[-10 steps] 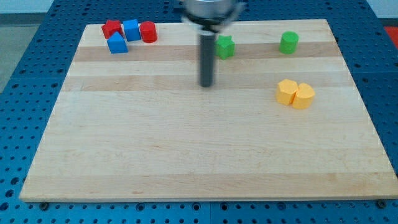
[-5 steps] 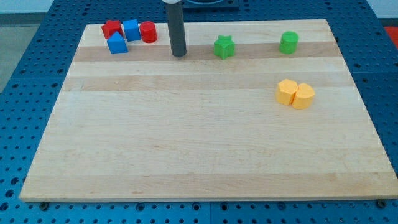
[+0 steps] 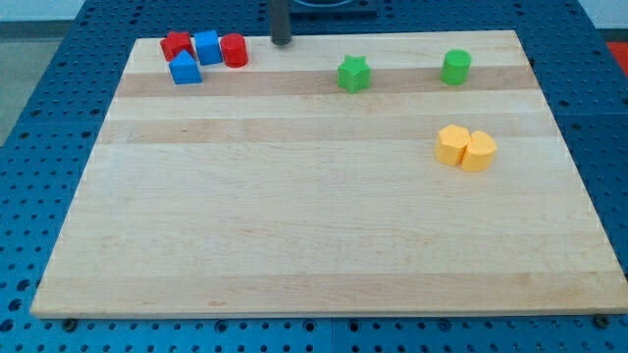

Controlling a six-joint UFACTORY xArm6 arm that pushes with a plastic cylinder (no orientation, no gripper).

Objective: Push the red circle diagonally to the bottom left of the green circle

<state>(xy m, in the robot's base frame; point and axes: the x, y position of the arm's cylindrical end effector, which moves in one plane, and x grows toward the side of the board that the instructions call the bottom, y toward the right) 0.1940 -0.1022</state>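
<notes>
My tip (image 3: 281, 42) sits at the far edge of the wooden board (image 3: 314, 245), just right of the red circle (image 3: 234, 50) and apart from it, touching no block; the rod runs up out of the view's top, and since it is a plain rod there are no jaws to spread or press together. The red circle stands at the right end of a tight cluster in the far left corner: just left of it is a blue cube-like block (image 3: 207, 46), further left a red block (image 3: 177, 44) whose shape I cannot make out clearly, and on the near side of those two a second blue block (image 3: 183, 68) with a peaked top. The four look to be touching or nearly so. To the right of my tip, along the same far band of the board, a green star (image 3: 353, 74) stands alone, and well to its right is the green circle (image 3: 455, 67), also alone, near the far right corner. The red circle is therefore well to the left of the green circle, with the green star between them. Nearer to me and slightly right of the green circle, two yellow blocks (image 3: 465, 147) sit side by side, touching.
</notes>
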